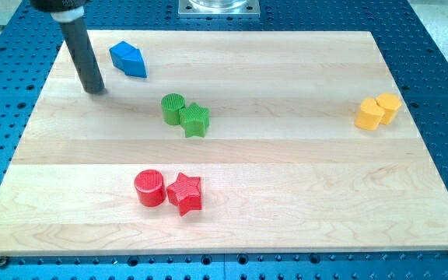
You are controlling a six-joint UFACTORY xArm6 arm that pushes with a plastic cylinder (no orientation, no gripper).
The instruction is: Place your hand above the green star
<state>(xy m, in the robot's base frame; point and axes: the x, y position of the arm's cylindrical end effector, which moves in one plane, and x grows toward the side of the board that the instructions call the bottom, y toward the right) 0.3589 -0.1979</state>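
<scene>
Nearest, toward view's bottom: red cylinder and red star touching, paired, well clear of task.

Mid-board: green star left of centre, touching green cylinder on its upper-left. Star squat, no real long axis; which way its points face hard to tell.

View's right: yellow block, heart-like, touching another yellow block near edge.

Farther: blue block, wedge-like, top left.

My tip at far left, just beside blue block, well apart from green star. Plain rod, no jaws, holding nothing. Likely still short of goal; spot above star sits to tip's right.

Green cylinder between tool and green star.
</scene>
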